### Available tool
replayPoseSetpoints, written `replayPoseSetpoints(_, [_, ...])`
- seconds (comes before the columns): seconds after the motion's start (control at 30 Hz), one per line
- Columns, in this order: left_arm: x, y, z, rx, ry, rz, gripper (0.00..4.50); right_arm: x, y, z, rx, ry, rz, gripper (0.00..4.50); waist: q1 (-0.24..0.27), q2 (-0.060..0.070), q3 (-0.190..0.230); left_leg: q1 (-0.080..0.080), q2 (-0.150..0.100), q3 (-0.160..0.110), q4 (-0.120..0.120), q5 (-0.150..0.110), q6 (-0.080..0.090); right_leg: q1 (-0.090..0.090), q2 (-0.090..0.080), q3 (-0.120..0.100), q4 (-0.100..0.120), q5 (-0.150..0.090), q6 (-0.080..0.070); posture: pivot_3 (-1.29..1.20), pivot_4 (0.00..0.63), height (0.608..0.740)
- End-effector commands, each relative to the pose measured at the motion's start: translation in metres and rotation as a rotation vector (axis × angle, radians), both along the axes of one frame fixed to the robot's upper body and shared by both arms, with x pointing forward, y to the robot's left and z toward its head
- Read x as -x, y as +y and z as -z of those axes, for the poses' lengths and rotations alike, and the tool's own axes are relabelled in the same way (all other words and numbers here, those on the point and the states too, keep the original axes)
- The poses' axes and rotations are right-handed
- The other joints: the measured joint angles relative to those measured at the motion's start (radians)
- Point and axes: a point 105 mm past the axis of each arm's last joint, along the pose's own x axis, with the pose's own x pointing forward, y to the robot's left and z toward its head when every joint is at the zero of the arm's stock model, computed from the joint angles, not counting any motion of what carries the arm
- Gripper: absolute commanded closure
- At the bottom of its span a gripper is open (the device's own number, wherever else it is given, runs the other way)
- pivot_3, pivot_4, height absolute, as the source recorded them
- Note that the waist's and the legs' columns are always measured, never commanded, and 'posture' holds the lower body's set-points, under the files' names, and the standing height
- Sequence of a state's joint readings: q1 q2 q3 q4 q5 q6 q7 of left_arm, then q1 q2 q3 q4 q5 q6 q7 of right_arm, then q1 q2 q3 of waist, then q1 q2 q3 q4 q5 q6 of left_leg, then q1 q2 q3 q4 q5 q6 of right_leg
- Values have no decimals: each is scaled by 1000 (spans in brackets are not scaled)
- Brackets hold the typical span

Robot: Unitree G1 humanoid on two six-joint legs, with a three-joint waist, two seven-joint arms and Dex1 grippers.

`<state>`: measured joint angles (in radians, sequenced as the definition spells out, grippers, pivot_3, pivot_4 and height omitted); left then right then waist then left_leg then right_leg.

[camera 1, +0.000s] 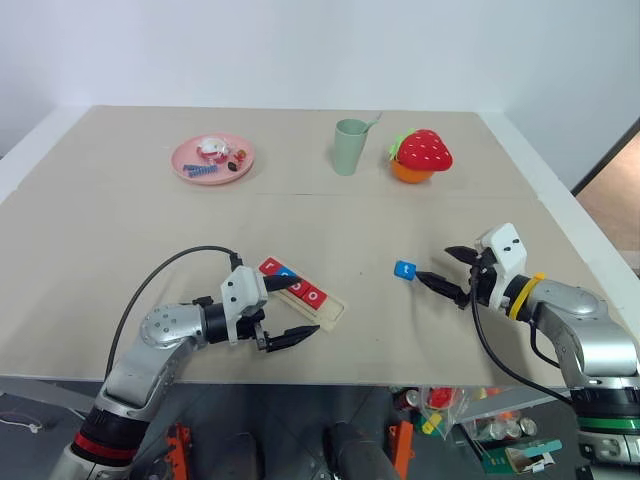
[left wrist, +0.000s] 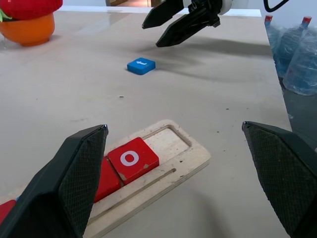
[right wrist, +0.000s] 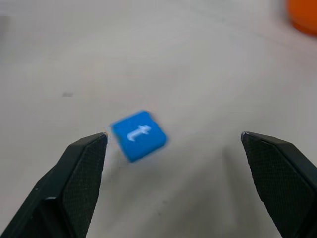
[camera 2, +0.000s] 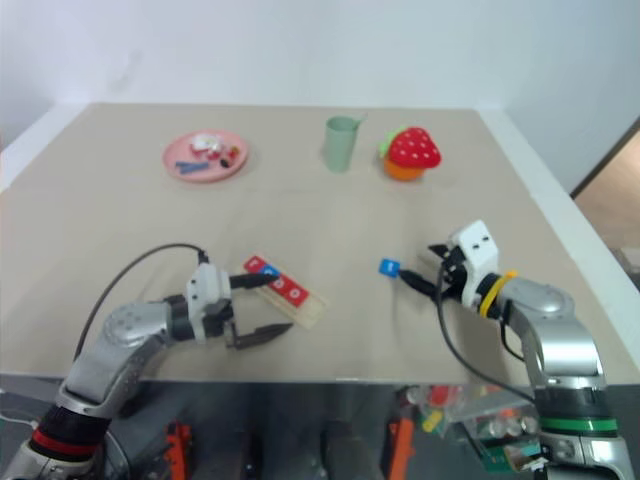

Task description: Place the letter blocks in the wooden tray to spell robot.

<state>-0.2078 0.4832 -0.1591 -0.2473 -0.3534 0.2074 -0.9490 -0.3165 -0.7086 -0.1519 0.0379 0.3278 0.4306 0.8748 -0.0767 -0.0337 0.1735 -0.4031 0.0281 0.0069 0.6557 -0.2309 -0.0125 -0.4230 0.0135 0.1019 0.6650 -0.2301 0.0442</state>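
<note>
- The blue letter block (camera 1: 404,269) carries a white lowercase "t", readable in both wrist views; it is a small flat square with rounded corners, lying loose and flat on the tabletop (camera 1: 120,230) toward the right side, between the middle and the near edge.
- The wooden tray (left wrist: 185,157) is a long, narrow, pale-wood holder with a shallow slot, lying at an angle close to the near edge, left of the middle.
- A red letter block (left wrist: 133,159) with a white "o" sits in the slot, with one bare space left at the tray's right-hand end beside it.
- More blocks fill the slot next to the "o": another red one touching it, and a blue one farther along as seen from the head camera; the red one's letter cannot be read.
- The left end effector (camera 1: 292,310) is open, its two black fingers spread wide on either side of the tray, holding nothing.
- The right end effector (camera 1: 447,268) is open and empty, fingers apart and pointing toward the "t" block, which lies just beside the fingertips without touching them.
- Toward the far edge stand a pink plate (camera 1: 189,160) with small items, a green cup (camera 1: 350,146) and a strawberry-shaped toy (camera 1: 422,154) on an orange base, well apart from the tray.
</note>
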Motion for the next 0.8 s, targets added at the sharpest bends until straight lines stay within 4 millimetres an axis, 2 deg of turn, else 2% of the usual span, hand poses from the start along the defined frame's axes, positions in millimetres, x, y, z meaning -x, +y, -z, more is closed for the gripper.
replayPoseSetpoints(0.03, [2,1,-8,13,-43,5,0,-3,6,-6,48,-44,-118,44,0,0,0,0,0,0,0,0,0,0,0,0,0,0,0,0,150,740])
replayPoseSetpoints(0.2, [3,0,-12,38,-31,7,0,-11,15,2,58,-26,-166,44,2,0,0,0,-1,1,1,0,1,0,-1,1,0,1,1,0,150,740])
replayPoseSetpoints(0.7, [6,4,-8,32,-23,-20,0,-29,13,22,57,38,-166,44,4,1,0,0,-1,3,1,0,1,0,-1,3,0,1,2,0,150,740])
replayPoseSetpoints(0.73, [7,4,-8,35,-21,-21,0,-30,15,22,42,43,-167,283,3,1,0,0,-1,3,1,0,1,0,-1,3,0,1,2,0,150,740])
replayPoseSetpoints(0.8, [8,4,-8,39,-18,-20,0,-29,18,23,26,51,-171,283,3,1,0,0,-1,3,1,0,1,0,-1,3,0,1,2,0,150,740])
